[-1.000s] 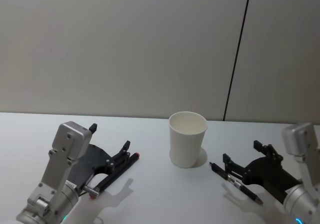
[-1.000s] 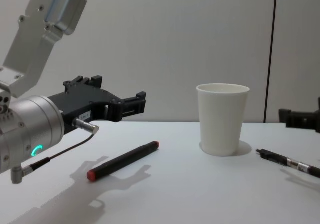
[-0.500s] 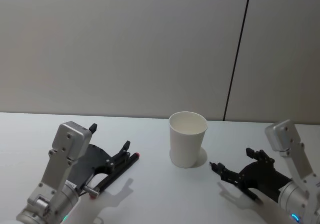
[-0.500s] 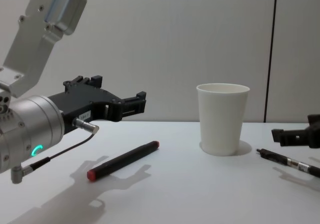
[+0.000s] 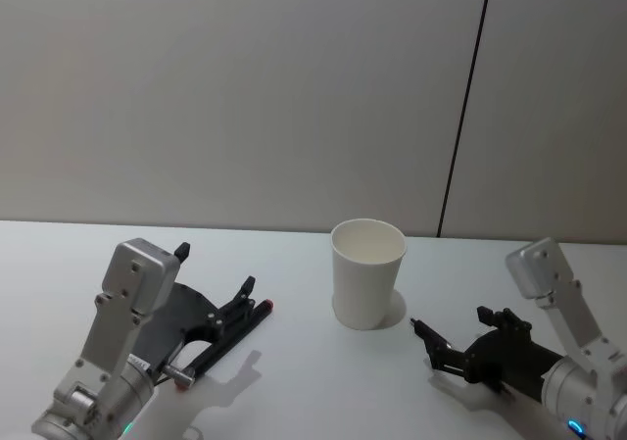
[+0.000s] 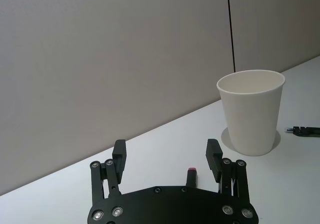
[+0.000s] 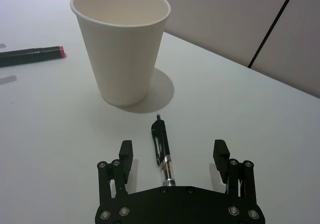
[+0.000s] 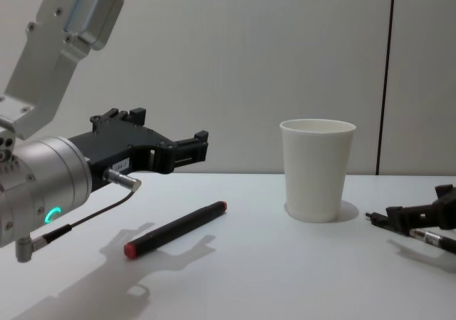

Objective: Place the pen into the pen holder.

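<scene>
We've lowered right gripper over the pen, lower right of head view | jaws open astride it, grasp next | pen holder centre | left gripper open, idle lower left.

A: What's on the table?
B: White top, 3 items. Pen holder = plain white paper cup, upright, open end up.
A: Rest, w/ ref. to the cup?
B: Left of it: black marker, red-tipped, lying flat at an angle, one end twd the cup, well apart from it. Right of it: black pen w/ clear barrel section, also flat, tip twd the cup's base, near but not touching.
</scene>
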Robot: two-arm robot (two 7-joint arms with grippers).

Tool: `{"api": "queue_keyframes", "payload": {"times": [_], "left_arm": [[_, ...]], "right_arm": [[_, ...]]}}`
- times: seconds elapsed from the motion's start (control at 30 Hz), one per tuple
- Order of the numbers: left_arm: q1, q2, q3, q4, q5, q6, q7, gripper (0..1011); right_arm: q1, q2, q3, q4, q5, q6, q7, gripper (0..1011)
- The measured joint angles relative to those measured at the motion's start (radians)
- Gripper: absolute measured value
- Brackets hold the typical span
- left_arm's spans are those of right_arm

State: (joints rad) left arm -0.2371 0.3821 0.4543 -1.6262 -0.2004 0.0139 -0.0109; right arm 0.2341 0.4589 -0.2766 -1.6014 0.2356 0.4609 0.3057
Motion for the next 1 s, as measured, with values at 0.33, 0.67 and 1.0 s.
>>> {"api": "queue_keyframes", "payload": {"times": [0.33,0.67,1.0], "left_arm": [[0.000,0.000,0.000,0.000,0.000,0.000,0.000,1003],[0.000,0.000,0.000,0.000,0.000,0.000,0.000,1003],[0.000,0.000,0.000,0.000,0.000,0.000,0.000,1003]], "right_arm": [[0.024,-0.005,-0.007,0.027,0.000,0.039,0.026,1001],[0.035,-0.010,-0.005,0.050,-0.002,0.062,0.036,1001],[0.043,-0.019,0.003,0.067,0.012,0.091,0.050,1001]]}}
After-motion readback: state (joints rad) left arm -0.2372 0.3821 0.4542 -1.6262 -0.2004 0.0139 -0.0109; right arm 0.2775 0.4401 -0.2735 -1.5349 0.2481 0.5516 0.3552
